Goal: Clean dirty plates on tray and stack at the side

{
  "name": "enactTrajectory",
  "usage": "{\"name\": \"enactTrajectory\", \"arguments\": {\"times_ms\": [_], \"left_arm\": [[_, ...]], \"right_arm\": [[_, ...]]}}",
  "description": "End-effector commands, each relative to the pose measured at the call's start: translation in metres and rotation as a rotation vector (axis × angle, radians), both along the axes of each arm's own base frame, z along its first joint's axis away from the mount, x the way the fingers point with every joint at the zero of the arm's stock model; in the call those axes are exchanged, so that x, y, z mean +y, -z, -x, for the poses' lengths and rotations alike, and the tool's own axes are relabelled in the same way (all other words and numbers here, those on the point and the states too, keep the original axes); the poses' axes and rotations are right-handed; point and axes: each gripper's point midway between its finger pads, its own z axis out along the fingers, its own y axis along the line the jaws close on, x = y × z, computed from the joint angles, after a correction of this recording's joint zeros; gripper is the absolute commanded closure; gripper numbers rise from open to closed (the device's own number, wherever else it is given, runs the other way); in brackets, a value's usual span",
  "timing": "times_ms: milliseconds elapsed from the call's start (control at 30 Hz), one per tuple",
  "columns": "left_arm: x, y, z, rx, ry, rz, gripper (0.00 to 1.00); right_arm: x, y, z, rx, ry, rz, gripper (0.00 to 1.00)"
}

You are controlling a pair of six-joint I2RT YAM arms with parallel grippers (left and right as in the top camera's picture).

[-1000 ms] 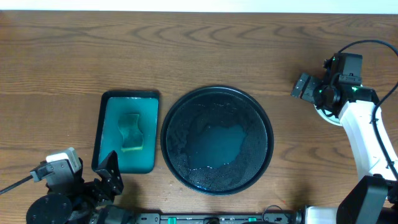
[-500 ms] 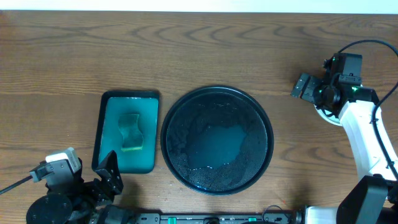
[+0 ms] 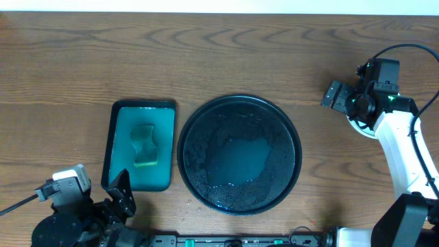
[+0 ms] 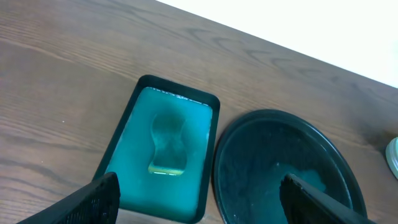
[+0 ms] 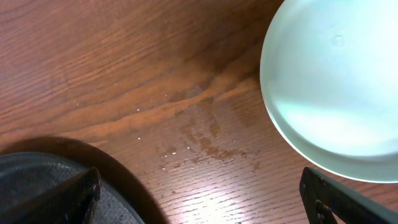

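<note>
We see both hands spread apart. The left hand (image 4: 199,202) hovers at the near edge of the green tray (image 4: 134,180), which holds a sponge (image 4: 168,146). The right hand (image 5: 196,199) hovers over the surface (image 3: 206,55) between the black tray (image 3: 240,154) and the white plate (image 5: 336,87).

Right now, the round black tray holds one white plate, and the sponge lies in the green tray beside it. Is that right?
Not quite. The round black tray holds no plate: the overhead view shows only its bare, glossy surface. A white plate lies on the table beside it, as the right wrist view shows. The sponge does lie in the green tray beside the black one.
</note>
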Motion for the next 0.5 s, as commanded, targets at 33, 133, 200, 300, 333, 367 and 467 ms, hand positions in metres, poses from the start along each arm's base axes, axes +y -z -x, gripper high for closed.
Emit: {"name": "enactTrajectory", "arguments": {"times_ms": [33, 133, 200, 300, 333, 367, 467], "left_arm": [[0.002, -0.013, -0.005, -0.058, -0.018, 0.007, 0.18], [0.009, -0.025, -0.014, -0.139, -0.074, 0.014, 0.18], [0.013, -0.031, -0.020, -0.202, -0.110, 0.030, 0.18], [0.019, -0.034, -0.026, -0.301, -0.159, 0.056, 0.18], [0.020, -0.033, -0.028, -0.332, -0.167, 0.065, 0.18], [0.020, -0.031, -0.030, -0.361, -0.171, 0.075, 0.18], [0.020, -0.025, -0.035, -0.449, -0.178, 0.100, 0.18]], "right_arm": [[-0.002, -0.005, 0.000, -0.012, -0.006, 0.019, 0.01], [-0.002, -0.005, 0.000, -0.012, -0.006, 0.019, 0.01], [-0.002, -0.005, 0.000, -0.012, -0.006, 0.019, 0.01], [-0.002, -0.005, 0.000, -0.012, -0.006, 0.019, 0.01], [-0.002, -0.005, 0.000, -0.012, -0.006, 0.019, 0.01], [-0.002, -0.005, 0.000, -0.012, -0.006, 0.019, 0.01], [-0.002, -0.005, 0.000, -0.012, -0.006, 0.019, 0.01]]}}
